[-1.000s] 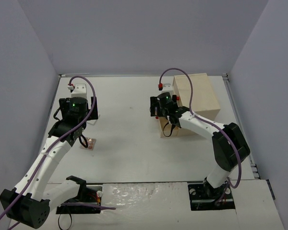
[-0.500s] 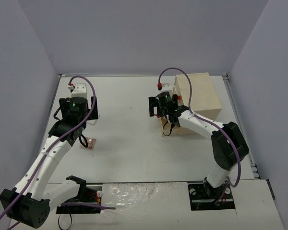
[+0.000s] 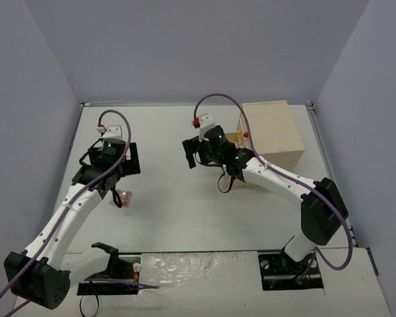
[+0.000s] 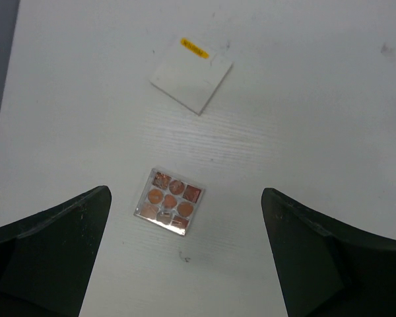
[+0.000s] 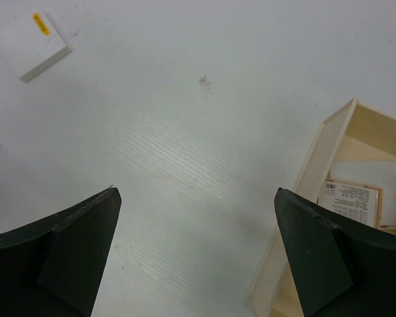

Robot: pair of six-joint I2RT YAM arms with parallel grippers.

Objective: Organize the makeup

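A clear eyeshadow palette (image 4: pixel 169 208) with copper pans lies on the white table, just ahead of my left gripper (image 4: pixel 185 264) and between its wide-apart fingers (image 4: pixel 49 257). Beyond it sits a white square card (image 4: pixel 191 82) with a yellow sticker. From above, the palette (image 3: pixel 124 196) lies just beside the left gripper (image 3: pixel 113 168). My right gripper (image 5: pixel 198 257) hangs open and empty over bare table left of the open drawer (image 5: pixel 317 165). That drawer holds a labelled palette (image 5: pixel 353 196) and a pale card (image 5: pixel 373 173). The same white card (image 5: pixel 33 45) shows at the far left.
The beige wooden drawer box (image 3: pixel 272 135) stands at the back right, with a red knob (image 3: pixel 245 134) on its front. Grey walls close in the table (image 3: pixel 165 218) on three sides. Purple cables arc over both arms.
My right gripper has swung left away from the drawer box and opened fully. The left gripper has lowered slightly over the palette.
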